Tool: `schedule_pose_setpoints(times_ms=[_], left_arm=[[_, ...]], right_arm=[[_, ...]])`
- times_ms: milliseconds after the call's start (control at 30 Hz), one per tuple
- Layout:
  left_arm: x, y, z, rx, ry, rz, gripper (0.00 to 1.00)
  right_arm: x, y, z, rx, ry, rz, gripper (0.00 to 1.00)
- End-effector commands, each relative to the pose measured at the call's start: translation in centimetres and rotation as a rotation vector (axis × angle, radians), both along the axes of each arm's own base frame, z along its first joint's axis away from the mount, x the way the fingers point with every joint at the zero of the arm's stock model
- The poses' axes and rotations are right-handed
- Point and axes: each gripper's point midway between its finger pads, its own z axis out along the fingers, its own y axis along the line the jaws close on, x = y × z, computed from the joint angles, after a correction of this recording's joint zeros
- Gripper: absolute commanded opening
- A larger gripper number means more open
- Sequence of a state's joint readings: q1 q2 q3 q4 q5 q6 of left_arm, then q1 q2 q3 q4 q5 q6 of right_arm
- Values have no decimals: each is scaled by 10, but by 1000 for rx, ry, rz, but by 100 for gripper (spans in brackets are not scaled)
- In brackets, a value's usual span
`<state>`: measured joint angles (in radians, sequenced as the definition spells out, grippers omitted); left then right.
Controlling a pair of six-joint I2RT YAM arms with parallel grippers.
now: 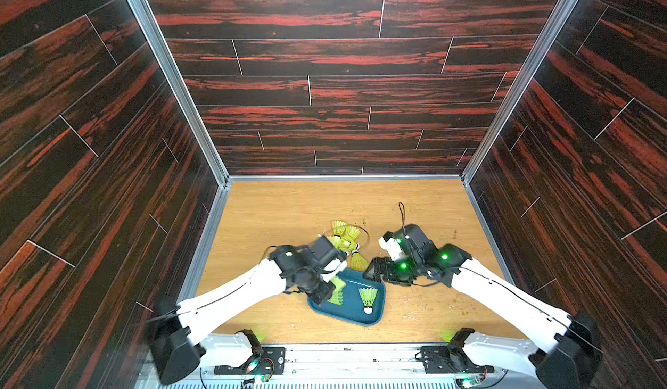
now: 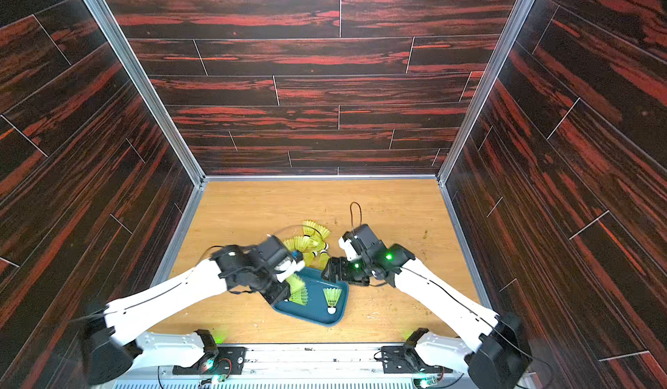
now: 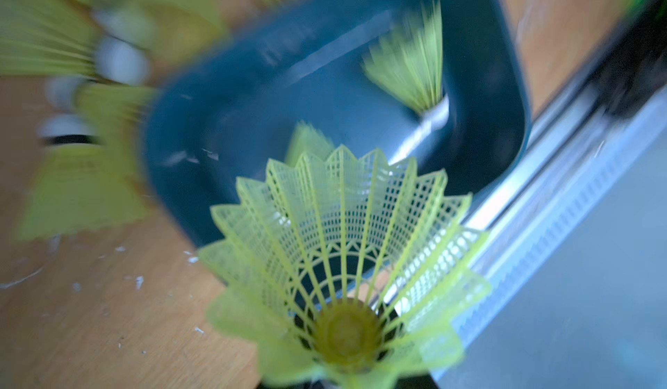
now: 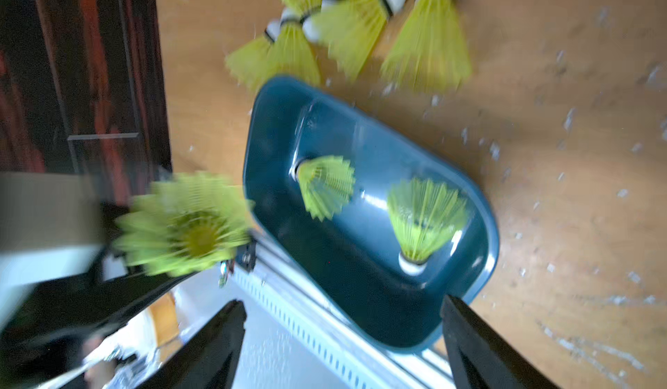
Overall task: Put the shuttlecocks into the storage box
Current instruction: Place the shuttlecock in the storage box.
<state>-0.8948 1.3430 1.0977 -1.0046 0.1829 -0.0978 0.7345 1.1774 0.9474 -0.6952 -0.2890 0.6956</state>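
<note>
The dark teal storage box [image 1: 352, 307] [image 2: 314, 307] lies near the table's front edge. Two neon yellow-green shuttlecocks rest inside it, one at the right [image 1: 367, 297] [image 4: 426, 217] and one at the left [image 1: 337, 298] [image 4: 326, 185]. My left gripper [image 1: 334, 272] [image 3: 346, 380] is shut on the base of another shuttlecock [image 1: 337, 282] [image 3: 343, 261] [image 4: 187, 224], held over the box's left edge with its skirt facing the box [image 3: 252, 109]. Several loose shuttlecocks [image 1: 346, 239] [image 2: 310, 241] [image 4: 353, 19] are piled on the table just behind the box. My right gripper [image 1: 371, 273] [image 4: 341, 304] stands open and empty above the box's right rear corner.
A metal rail [image 1: 343, 354] runs along the table's front edge, close to the box. Dark wood-pattern walls [image 1: 108, 188] close in the left, right and back. A black cable loop [image 1: 401, 214] rises behind the right wrist. White flecks [image 4: 563, 123] dot the table.
</note>
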Motion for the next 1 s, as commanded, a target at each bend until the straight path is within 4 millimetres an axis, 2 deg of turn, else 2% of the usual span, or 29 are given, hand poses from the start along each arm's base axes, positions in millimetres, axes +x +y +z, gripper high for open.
schedule_pose_setpoints(times_ms=[0,133,300,533,967], left_arm=[[-18,6,-5,87,65,-145,16],[-11,0,-11,123,46,-177,17],[-17,-1,-24,211,64,-247,17],[-9,-4,-35,276,41,-266,17],[-14,-11,-53,277,62,-312,16]], right_arm=[[-17,-2,3,40,36,30,89],[-25,-8,4,59,47,4,89],[-30,-19,3,59,45,-46,90],[-29,-18,2,70,45,-56,90],[-27,-19,-2,54,47,-63,90]])
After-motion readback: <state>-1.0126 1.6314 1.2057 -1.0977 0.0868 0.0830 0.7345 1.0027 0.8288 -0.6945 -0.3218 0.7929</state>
